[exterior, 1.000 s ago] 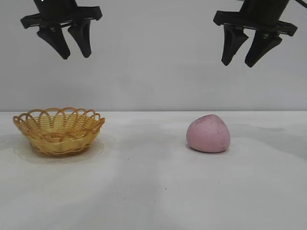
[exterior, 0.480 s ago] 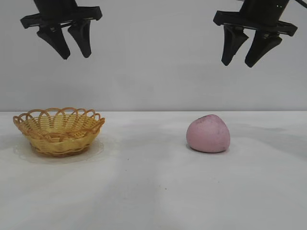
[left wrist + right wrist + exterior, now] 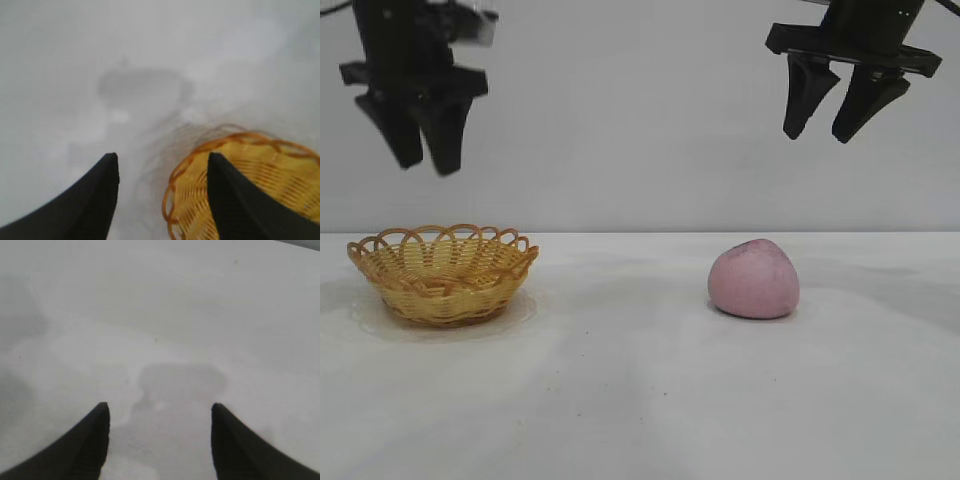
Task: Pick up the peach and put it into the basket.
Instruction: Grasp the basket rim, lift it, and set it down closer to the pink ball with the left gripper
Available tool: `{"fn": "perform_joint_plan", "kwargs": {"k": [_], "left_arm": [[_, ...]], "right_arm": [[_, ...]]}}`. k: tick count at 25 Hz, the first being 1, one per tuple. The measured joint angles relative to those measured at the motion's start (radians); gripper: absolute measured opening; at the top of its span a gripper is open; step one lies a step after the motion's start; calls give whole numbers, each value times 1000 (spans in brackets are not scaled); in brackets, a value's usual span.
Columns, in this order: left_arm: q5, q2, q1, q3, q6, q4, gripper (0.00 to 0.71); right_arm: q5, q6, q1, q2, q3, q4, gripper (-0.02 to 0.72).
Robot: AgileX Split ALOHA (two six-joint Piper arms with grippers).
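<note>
The dusty-pink peach (image 3: 754, 279) lies on the white table right of centre. The yellow-tan wicker basket (image 3: 443, 272) with an orange looped rim stands at the left and holds nothing. My left gripper (image 3: 424, 166) hangs open and empty high above the basket's left side; the basket's rim (image 3: 240, 142) shows past its fingers (image 3: 102, 195) in the left wrist view. My right gripper (image 3: 823, 135) hangs open and empty high above the table, a little right of the peach. The right wrist view shows only bare table between its open fingers (image 3: 95, 440).
The white table (image 3: 620, 400) runs flat to a grey back wall. Nothing else stands on it.
My left gripper has swung left and down and turned about its axis. The right gripper, the peach and the basket have not moved.
</note>
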Motion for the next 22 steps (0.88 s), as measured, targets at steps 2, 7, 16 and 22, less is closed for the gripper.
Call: {"fn": "perform_joint_plan", "kwargs": {"k": [2, 7, 16, 22], "left_arm": [[0, 12, 2, -1, 5, -7, 374], [4, 58, 2, -1, 9, -12, 231], [27, 51, 40, 24, -103, -176, 52], [-109, -45, 55, 255, -86, -452, 0]], "right_arm": [[0, 0, 0, 0, 0, 0, 379], [0, 0, 0, 0, 0, 0, 379], [0, 0, 0, 0, 0, 0, 379], [24, 0, 0, 0, 0, 0, 379]]}}
